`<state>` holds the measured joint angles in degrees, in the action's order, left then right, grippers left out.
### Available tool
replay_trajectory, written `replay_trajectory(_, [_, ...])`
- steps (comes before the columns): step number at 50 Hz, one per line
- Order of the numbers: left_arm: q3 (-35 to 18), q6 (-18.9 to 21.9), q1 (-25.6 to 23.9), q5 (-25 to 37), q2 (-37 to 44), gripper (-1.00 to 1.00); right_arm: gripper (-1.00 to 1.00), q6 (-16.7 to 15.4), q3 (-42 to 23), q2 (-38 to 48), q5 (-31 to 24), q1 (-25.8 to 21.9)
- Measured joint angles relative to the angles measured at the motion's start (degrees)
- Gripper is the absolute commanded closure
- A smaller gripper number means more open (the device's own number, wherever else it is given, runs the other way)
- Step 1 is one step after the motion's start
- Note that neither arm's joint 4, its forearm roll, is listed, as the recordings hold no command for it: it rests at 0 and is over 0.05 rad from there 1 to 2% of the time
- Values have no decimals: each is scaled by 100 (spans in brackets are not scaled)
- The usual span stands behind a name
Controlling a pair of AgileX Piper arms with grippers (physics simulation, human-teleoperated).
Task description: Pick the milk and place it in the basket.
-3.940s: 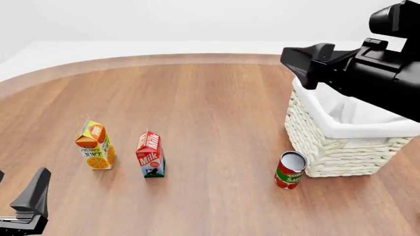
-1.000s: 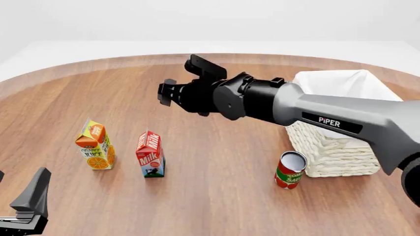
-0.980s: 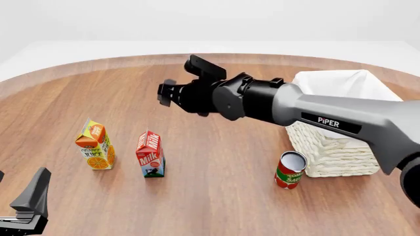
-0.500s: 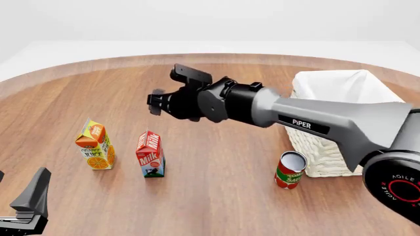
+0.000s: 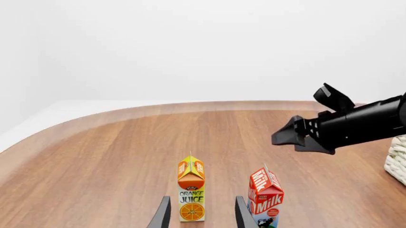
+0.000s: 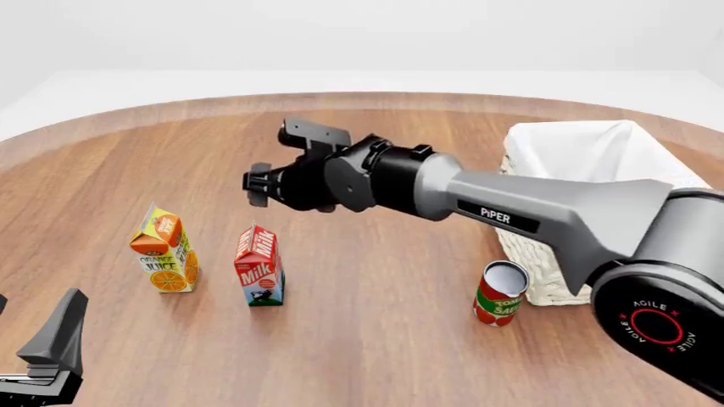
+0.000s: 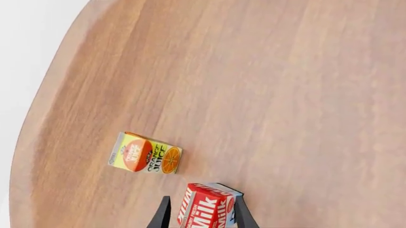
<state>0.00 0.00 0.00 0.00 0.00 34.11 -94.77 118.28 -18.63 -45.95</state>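
While the right gripper [image 6: 258,182], fingers spread and empty, hangs above the red-topped gable milk carton [image 6: 259,266], it should descend straight, straddling the carton squarely.

1. My front camera sits high behind me, looking forward and down across the round wooden table [image 6: 374,288].
2. My left wrist camera looks low and level from the near edge.
3. My right wrist camera looks steeply down; all three share the red-topped milk carton [image 6: 259,266] [image 5: 265,197] [image 7: 208,211].

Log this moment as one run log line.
right pincer: open, above table, beyond milk | left pincer: open, idle | milk: upright, ungrasped | basket: no milk visible
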Motion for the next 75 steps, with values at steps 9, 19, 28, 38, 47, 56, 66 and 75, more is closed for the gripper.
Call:
replay_trajectory(9, [0, 0, 0, 0, 0, -100, -100, 66, 52, 36, 56, -39])
replay_trajectory(19, [0, 0, 0, 0, 0, -100, -100, 158, 146, 66, 137, -71])
replay_trajectory(28, [0, 0, 0, 0, 0, -100, -100, 219, 221, 67, 197, -78])
replay_trajectory(38, [0, 0, 0, 0, 0, -100, -100, 274, 307, 64, 269, -83])
replay_trajectory(47, [0, 0, 0, 0, 0, -100, -100, 329, 354, 90, 317, -104])
replay_trajectory(56, [0, 0, 0, 0, 0, -100, -100, 378, 376, 127, 352, -125])
replay_trajectory(66, [0, 0, 0, 0, 0, -100, -100, 419, 360, 176, 375, -158])
replay_trajectory(75, [0, 0, 0, 0, 0, -100, -100, 457, 346, 219, 393, -182])
